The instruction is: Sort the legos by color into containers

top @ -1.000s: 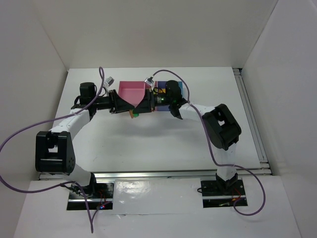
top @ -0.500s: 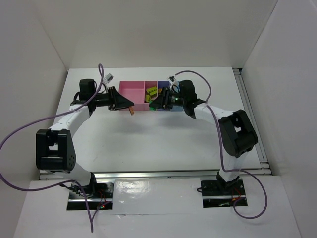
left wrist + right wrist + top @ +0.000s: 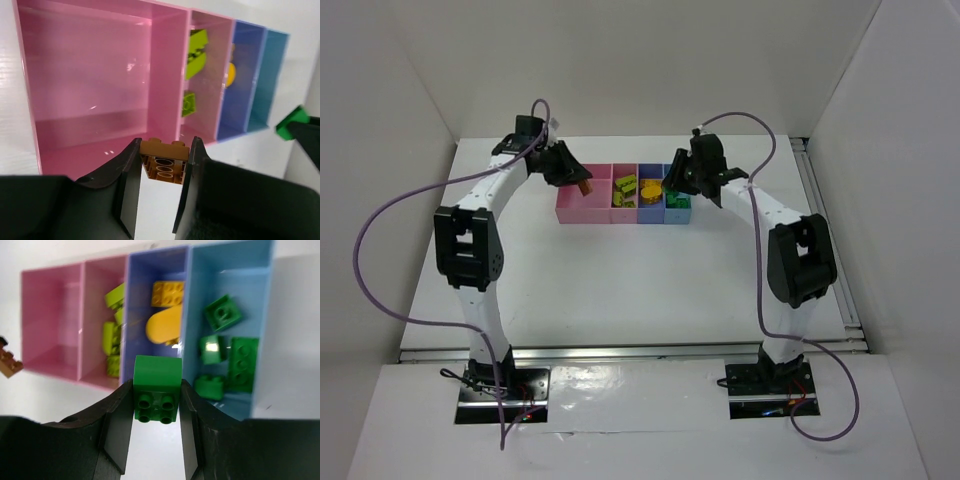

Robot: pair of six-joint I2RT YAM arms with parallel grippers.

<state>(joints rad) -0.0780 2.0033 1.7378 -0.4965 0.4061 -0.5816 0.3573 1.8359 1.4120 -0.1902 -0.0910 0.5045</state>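
Observation:
The containers point(image 3: 572, 205) stand in a row at the back: wide pink bin point(image 3: 90, 75), narrow pink point(image 3: 96, 305), blue-purple point(image 3: 140, 300), light blue point(image 3: 250, 295). My left gripper point(image 3: 164, 144) is shut on a red-brown lego point(image 3: 165, 150), which hangs over the middle of the wide pink bin. That bin has nothing in it. My right gripper point(image 3: 156, 387) is shut on a green lego point(image 3: 157, 372) above the light blue bin's left edge, beside the blue-purple bin. Yellow-green legos point(image 3: 111, 335) lie in the narrow pink bin, orange-yellow ones point(image 3: 167, 293) in the blue-purple, green ones point(image 3: 222, 312) in the light blue.
White walls close in the table on the left, the back and the right. A metal rail point(image 3: 825, 235) runs along the table's right edge. Purple cables point(image 3: 380, 230) loop off both arms. Both arm bases sit at the near edge.
Both grippers have moved from just in front of the bins back over them, each still holding its lego. The left arm swung back; the right gripper shifted right.

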